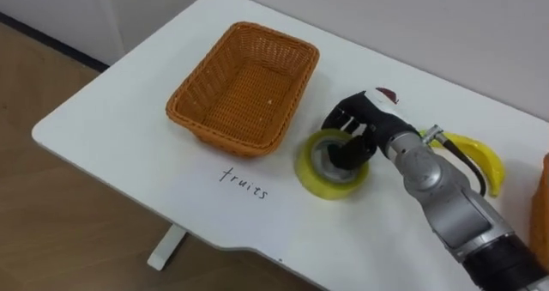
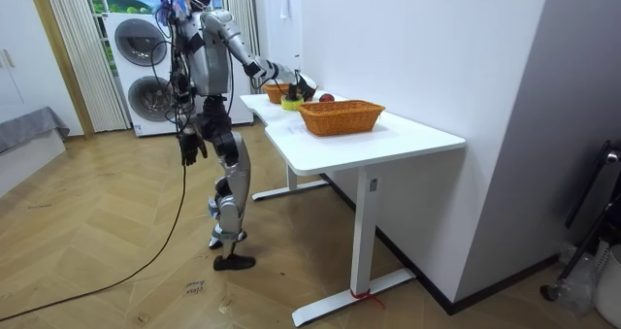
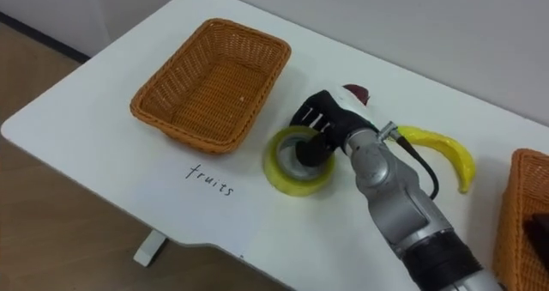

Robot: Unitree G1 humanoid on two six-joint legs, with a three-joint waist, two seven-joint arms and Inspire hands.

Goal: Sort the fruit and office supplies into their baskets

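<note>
Black right hand [image 1: 353, 126] is clamped on the yellow tape roll [image 1: 330, 189], fingers hooked into its core. A red apple [image 1: 387, 94] and a banana [image 1: 480, 150] lie just behind. The wicker basket [image 1: 214, 133] stands near on the white table [image 1: 111, 119]. The left hand [image 2: 189, 147] hangs at the hip.

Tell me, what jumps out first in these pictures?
The robot's right hand gripping a yellow tape roll on the white table. Just left of it sits an empty wicker basket, with a handwritten label reading "fruits" before it. A banana lies behind the arm.
</note>
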